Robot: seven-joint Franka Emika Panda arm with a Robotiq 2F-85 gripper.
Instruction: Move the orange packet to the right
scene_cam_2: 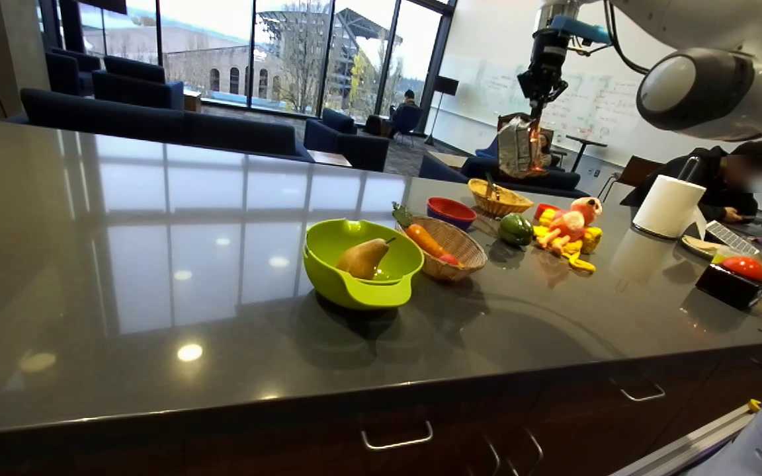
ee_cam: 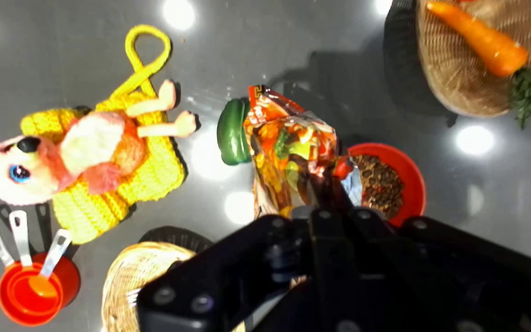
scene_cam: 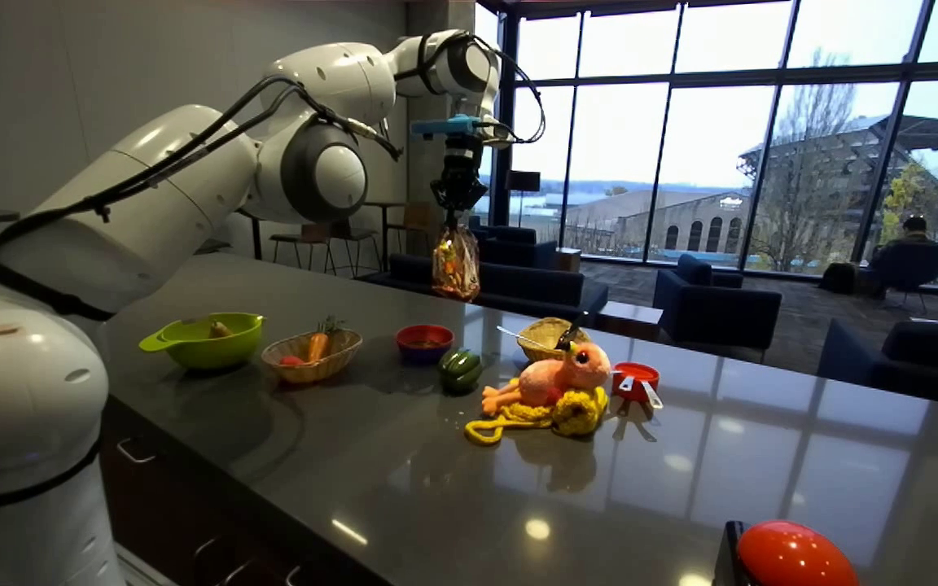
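Grasp and lift are complete: the tool (scene_cam: 452, 218) is clamped on the upper end of the orange packet (scene_cam: 456, 267), which hangs clear of the desk (scene_cam: 404, 488) in both exterior views. The packet's location is in the air above the desk, judged nearer the edge opposite the drawers (scene_cam_2: 288, 436) than the edge over them; in the wrist view it partly covers the green pepper (ee_cam: 232, 133) and the red bowl (ee_cam: 414, 184). Remaining steps are the rightward transfer, or what is left of it, lowering onto the desk, and release. How much sideways travel is covered cannot be determined; the views give no target position. The packet is a flexible film pouch, taller than wide, glossy and creased, with orange-red vegetable artwork on its printed face; expect it to flex and swing during transfer. The desk surface is hard-looking, grey and mirror-polished. The red bowl is round and smooth-walled and contains small brown grains (ee_cam: 378, 182); the green pepper is lobed and shiny. The plush bird (ee_cam: 92, 140) has short, soft-looking pile and lies on a yellow knitted article (ee_cam: 162, 170). Nearer the drawer edge, the wicker basket (scene_cam: 310, 372) is oval and woven and holds a tapered carrot (ee_cam: 484, 42); the lime-green bowl (scene_cam_2: 354, 295) is smooth, likely moulded plastic, and holds a pear (scene_cam_2: 362, 259).
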